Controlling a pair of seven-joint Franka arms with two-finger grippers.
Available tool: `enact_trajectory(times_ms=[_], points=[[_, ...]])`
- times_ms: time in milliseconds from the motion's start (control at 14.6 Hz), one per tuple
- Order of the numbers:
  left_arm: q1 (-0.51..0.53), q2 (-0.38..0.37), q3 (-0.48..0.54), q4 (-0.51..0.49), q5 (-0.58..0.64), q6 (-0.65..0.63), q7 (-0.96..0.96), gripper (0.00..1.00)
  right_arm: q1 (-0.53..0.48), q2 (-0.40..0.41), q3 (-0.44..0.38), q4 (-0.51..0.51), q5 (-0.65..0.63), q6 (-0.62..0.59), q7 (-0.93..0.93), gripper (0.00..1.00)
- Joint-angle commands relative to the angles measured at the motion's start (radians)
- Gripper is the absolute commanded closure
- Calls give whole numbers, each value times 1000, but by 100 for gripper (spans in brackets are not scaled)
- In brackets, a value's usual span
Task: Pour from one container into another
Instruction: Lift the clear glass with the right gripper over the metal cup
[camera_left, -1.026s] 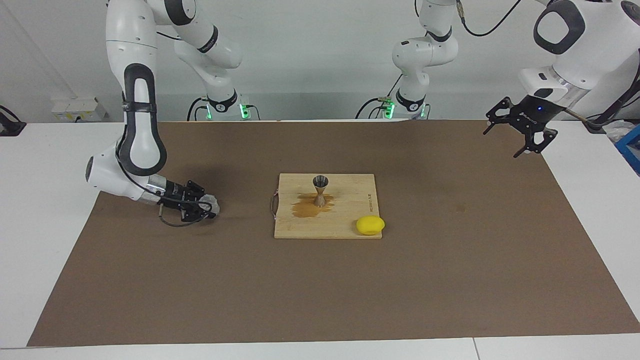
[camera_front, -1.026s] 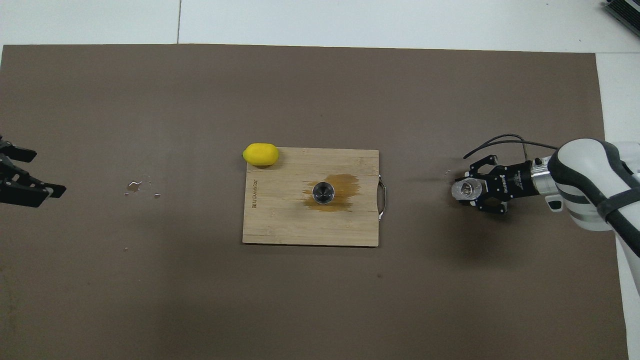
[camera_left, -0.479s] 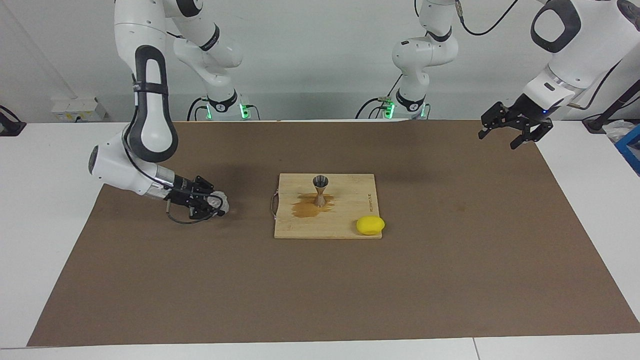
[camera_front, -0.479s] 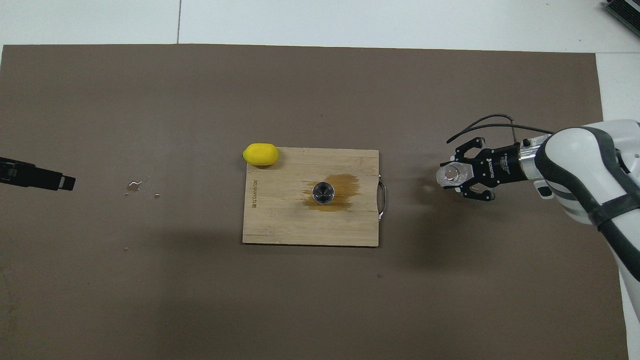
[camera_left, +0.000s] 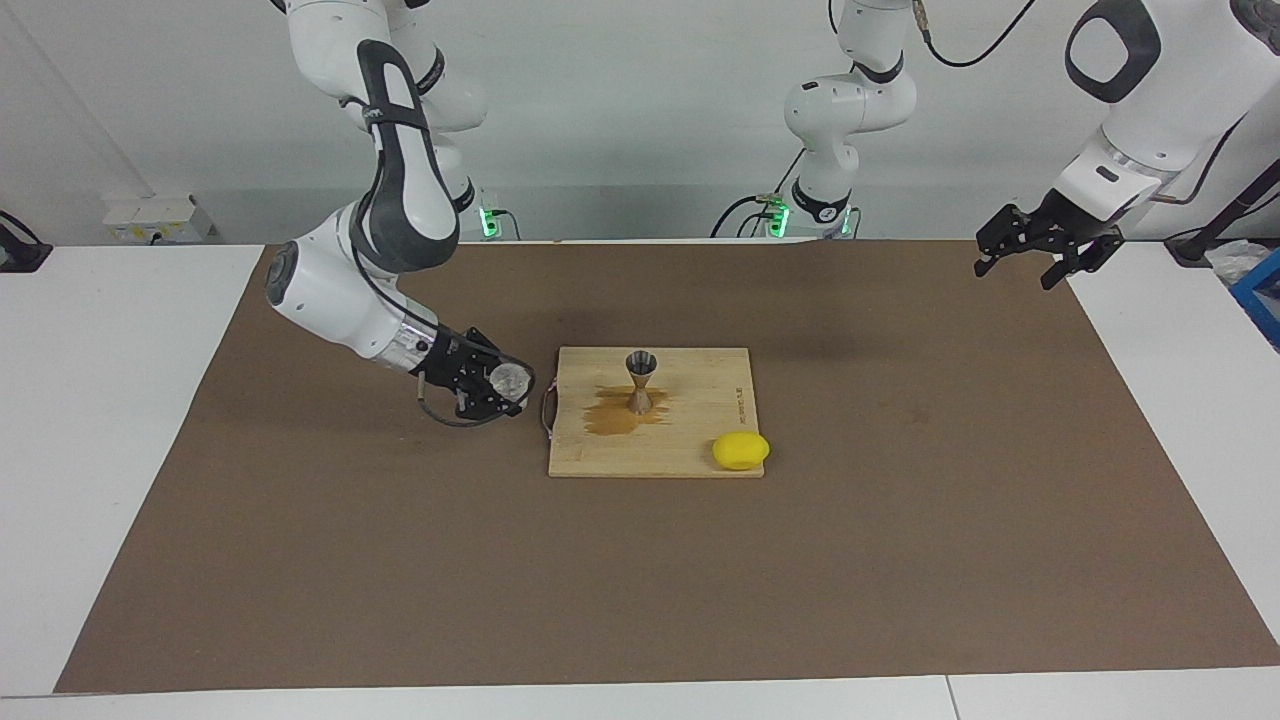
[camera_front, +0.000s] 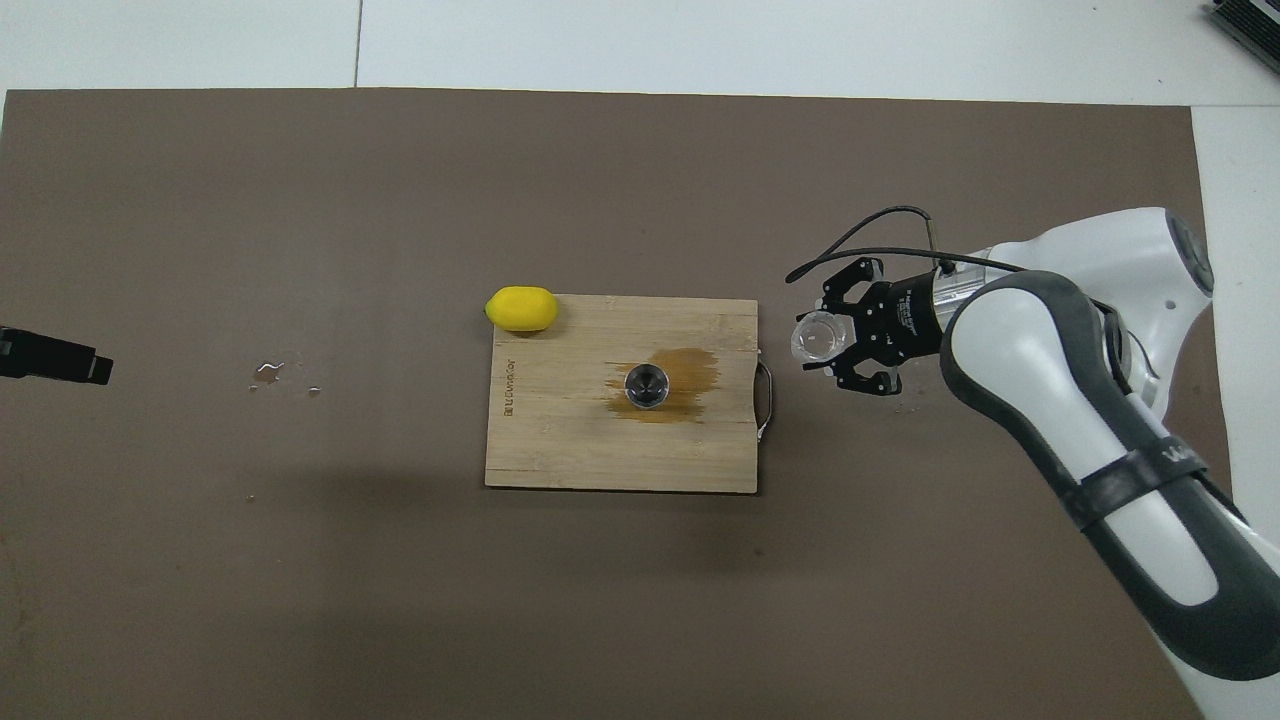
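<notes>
Currently right claw (camera_left: 497, 385) is clamped on the clear cup (camera_left: 511, 378), held up off the brown mat (camera_left: 640, 580) just beside the cutting board (camera_left: 690, 440), at the board's metal handle (camera_left: 546, 410). Facing view: cup sits at roughly 9 o'clock from the jigger (camera_left: 639, 380), mouth facing up, held roughly upright. Overhead: cup (camera_front: 818, 336) at about 3 o'clock from the jigger (camera_front: 647, 386), not over it, not touching the board (camera_front: 560, 450).

Jigger stands upright near the board's middle, in a brown wet stain (camera_left: 620, 418). Can't tell whether anything is in the cup.

Lemon (camera_left: 741, 450) lies at the board's corner toward the left arm's end, farther from the robots than the jigger; about 4 o'clock from it in the facing view.

Left claw (camera_left: 1045, 258) waits up in the air over the mat's corner at the left arm's end, fingers spread wide, holding nothing. Overhead shows only its tip (camera_front: 55, 358) at the frame edge.

A few small droplets (camera_front: 280, 372) on the mat between the board and the left claw. White counter (camera_left: 110, 420) shows around the mat.
</notes>
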Motion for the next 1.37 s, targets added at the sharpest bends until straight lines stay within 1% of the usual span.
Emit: enact_trajectory(times_ms=[0, 205, 342, 479, 684, 821, 957, 1094, 1231, 1299], points=[[-48, -8, -15, 31, 68, 0, -119, 0, 62, 11, 0, 74, -120, 7, 176, 100], [-68, -11, -15, 40, 70, -28, -121, 0, 139, 33, 0, 128, -233, 33, 336, 100], [-71, -9, -13, 77, 68, -93, -121, 0, 185, 43, 0, 158, -309, 44, 437, 100], [-89, -9, -8, 82, 68, -94, -126, 0, 225, 45, 0, 163, -367, 63, 506, 100], [-93, -26, -8, 43, 70, -72, -121, 0, 271, 45, 0, 168, -450, 71, 571, 100], [-94, -25, -7, 42, 71, -57, -118, 0, 295, 53, 0, 186, -493, 70, 606, 100], [-96, -18, -7, 48, 80, -42, -118, 0, 308, 54, 1, 186, -578, 67, 614, 100], [-97, -8, -11, 51, 114, -23, -116, 0, 354, 56, -2, 188, -619, 68, 635, 100], [-94, -5, -11, 52, 113, -8, -116, 0, 371, 57, 1, 188, -721, 65, 651, 100], [-93, 2, -11, 54, 111, -3, -118, 0, 372, 57, 3, 188, -744, 57, 651, 100]])
